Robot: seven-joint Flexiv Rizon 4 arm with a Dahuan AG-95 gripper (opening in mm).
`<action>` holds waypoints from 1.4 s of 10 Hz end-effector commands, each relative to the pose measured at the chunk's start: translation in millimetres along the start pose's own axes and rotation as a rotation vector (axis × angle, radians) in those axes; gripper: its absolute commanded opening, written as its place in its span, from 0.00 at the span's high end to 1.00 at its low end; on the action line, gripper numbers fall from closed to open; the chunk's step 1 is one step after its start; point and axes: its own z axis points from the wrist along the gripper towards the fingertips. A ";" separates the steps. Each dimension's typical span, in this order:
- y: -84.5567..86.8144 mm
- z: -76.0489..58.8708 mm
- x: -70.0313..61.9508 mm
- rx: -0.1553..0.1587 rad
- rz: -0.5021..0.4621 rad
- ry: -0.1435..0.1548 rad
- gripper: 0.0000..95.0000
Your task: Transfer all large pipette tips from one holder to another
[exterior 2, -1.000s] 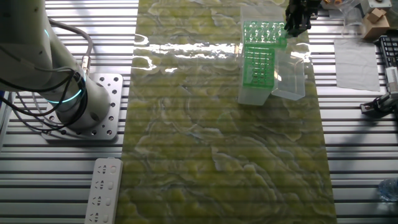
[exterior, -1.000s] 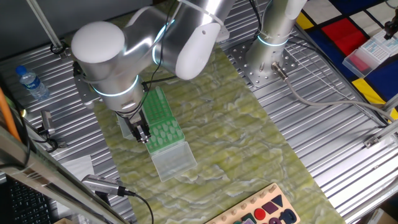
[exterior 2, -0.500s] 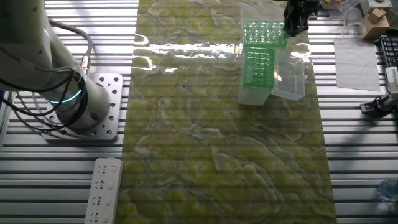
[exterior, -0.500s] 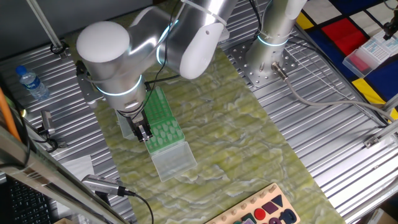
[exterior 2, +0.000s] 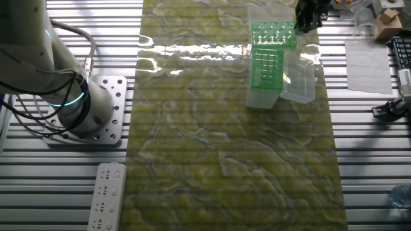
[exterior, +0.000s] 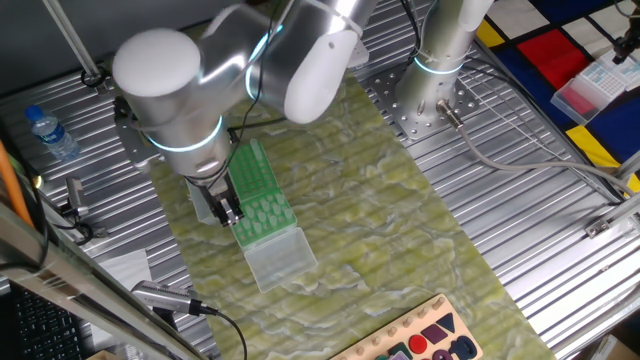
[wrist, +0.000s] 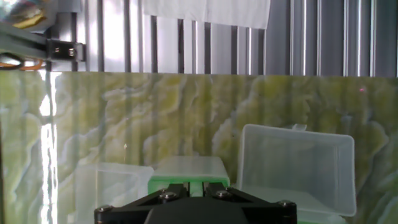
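In the hand view, the black two-finger gripper (wrist: 194, 190) fills the bottom edge; its two finger blocks sit close together, and the tips are in frame, but whether they grip anything cannot be told. Directly beyond it lies a green plastic rack (wrist: 186, 173) with a frosted top. To its right sits a clear, rectangular plastic lid (wrist: 295, 165), open side up; a second clear box (wrist: 112, 186) lies to the left. All rest on a green-yellow marbled mat (wrist: 155, 118), with a ribbed metal table (wrist: 323, 37) beyond.

In one fixed view, the gripper (exterior: 228, 212) hangs just above the left edge of the rack (exterior: 258, 195), where the large whitish pipette tips (exterior: 262, 212) appear as rows of pale dots. A frosted box (exterior: 278, 258) adjoins the rack's near end.

In the other fixed view, the gripper (exterior 2: 307, 19) stands beside the rack's (exterior 2: 270, 51) far right corner. The silver arm base (exterior 2: 77, 109) is well apart, at left.
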 end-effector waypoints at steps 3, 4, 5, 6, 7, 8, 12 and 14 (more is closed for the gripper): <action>-0.3 -61.2 14.2 -0.001 -0.068 0.016 1.00; -3.0 -76.7 16.4 -0.003 -0.077 0.030 1.00; -5.6 -83.6 17.6 -0.007 -0.080 0.037 1.00; -8.9 -88.7 18.7 -0.012 -0.091 0.037 1.00; -12.1 -93.6 19.6 -0.014 -0.104 0.037 1.00; -14.9 -100.5 20.4 -0.020 -0.115 0.040 1.00; -29.8 -138.4 24.7 -0.034 -0.160 0.090 1.00; -43.0 -146.8 29.8 -0.029 -0.217 0.123 1.00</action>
